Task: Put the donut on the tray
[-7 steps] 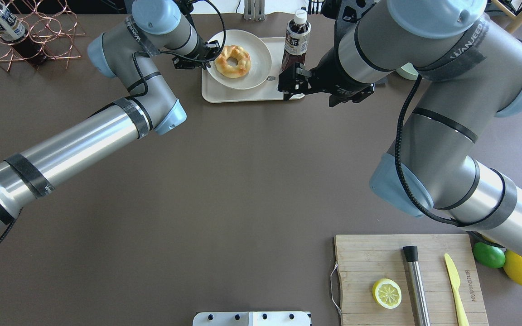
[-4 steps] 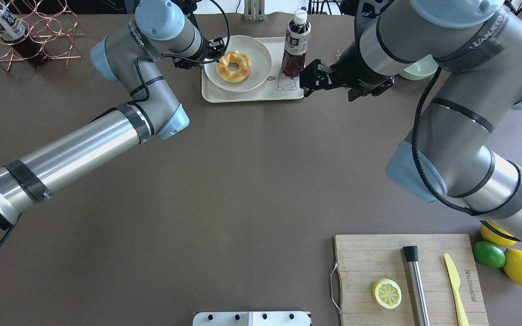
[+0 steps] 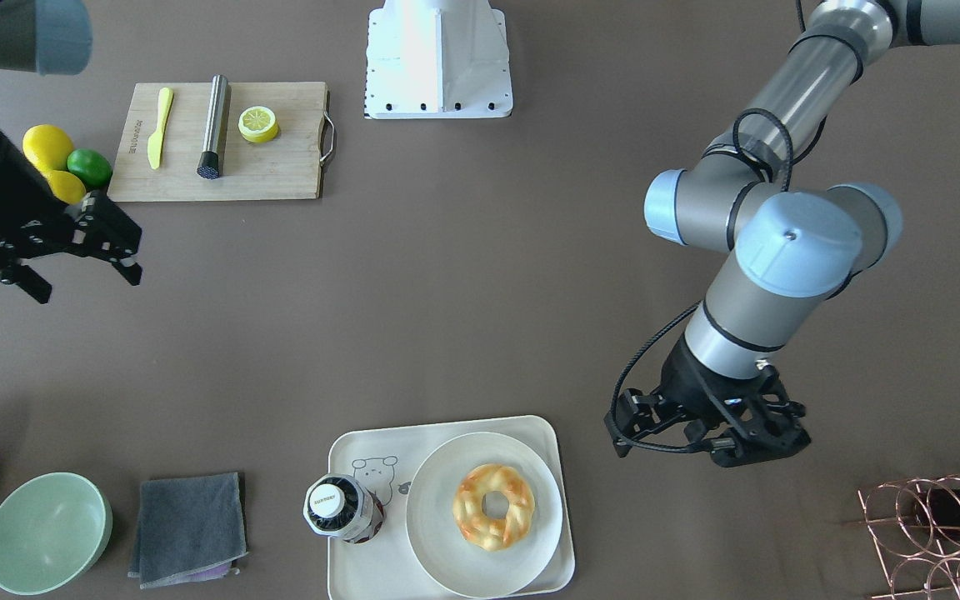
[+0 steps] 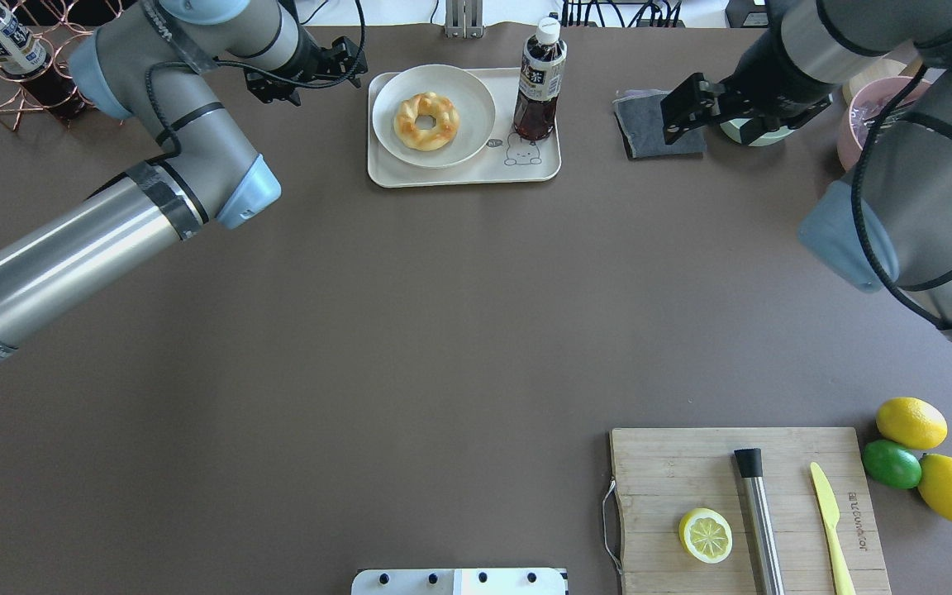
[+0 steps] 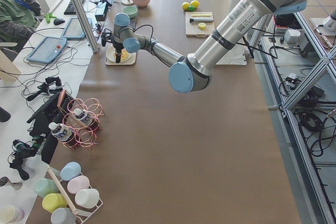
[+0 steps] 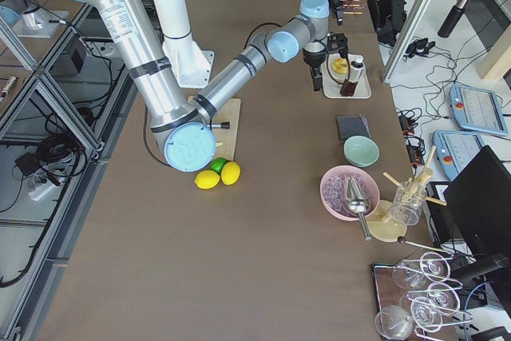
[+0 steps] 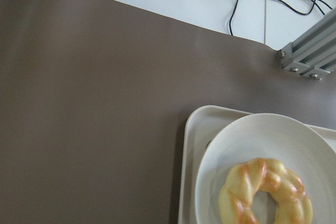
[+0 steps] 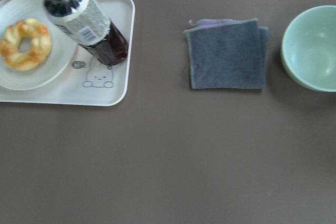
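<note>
The braided golden donut lies on a round white plate that sits on the cream tray with the bear drawing, at the table's far middle. It also shows in the front-facing view and in both wrist views. A dark drink bottle stands on the tray beside the plate. My left gripper hangs left of the tray, open and empty. My right gripper hovers over a grey cloth right of the tray, open and empty.
The grey cloth, a green bowl and a pink bowl lie right of the tray. A copper wire rack with a bottle stands far left. A wooden cutting board with a lemon slice, and whole lemons, are near right.
Both arms have drawn away from the tray: the left gripper moved left off the plate, the right gripper moved right over the cloth. The donut stays on the plate.
</note>
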Robot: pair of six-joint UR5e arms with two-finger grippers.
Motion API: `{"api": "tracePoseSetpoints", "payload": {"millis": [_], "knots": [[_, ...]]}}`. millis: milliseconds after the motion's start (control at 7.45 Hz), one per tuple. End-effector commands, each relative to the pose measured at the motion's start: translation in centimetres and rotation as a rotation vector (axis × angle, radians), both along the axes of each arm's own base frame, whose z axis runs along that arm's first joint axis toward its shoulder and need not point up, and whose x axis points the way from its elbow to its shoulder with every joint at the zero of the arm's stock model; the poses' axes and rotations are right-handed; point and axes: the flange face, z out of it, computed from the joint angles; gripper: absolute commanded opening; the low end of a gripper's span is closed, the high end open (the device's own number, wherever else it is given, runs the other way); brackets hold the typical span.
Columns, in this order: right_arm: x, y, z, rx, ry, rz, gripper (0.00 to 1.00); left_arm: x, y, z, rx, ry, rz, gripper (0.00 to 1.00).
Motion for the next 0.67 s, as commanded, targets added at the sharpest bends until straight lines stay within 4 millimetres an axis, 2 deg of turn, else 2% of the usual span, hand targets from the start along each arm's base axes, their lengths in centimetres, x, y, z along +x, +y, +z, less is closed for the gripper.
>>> {"api": "tracePoseSetpoints", "payload": {"millis": [0,134,268,403,537], "knots": [[13.3,0.9,12.2,0.054,0.077,-0.069,1.0,-11.8,0.9,1.5,0.029,-0.067,0.136,0.99],[17.0,2.4,15.9,0.068,0.11,-0.085,1.0,-17.5,1.0,3.4,0.05,-0.101,0.18,0.99],[20.3,4.3,19.9,0.091,0.143,-0.124,1.0,-24.0,1.3,6.1,0.083,-0.155,0.223,0.99],[23.6,6.1,22.9,0.101,0.166,-0.135,0.99,-29.9,1.5,9.2,0.107,-0.219,0.259,0.99],[26.8,7.1,26.6,0.104,0.192,-0.153,0.99,-34.8,2.7,13.9,0.128,-0.265,0.299,0.99]]}}
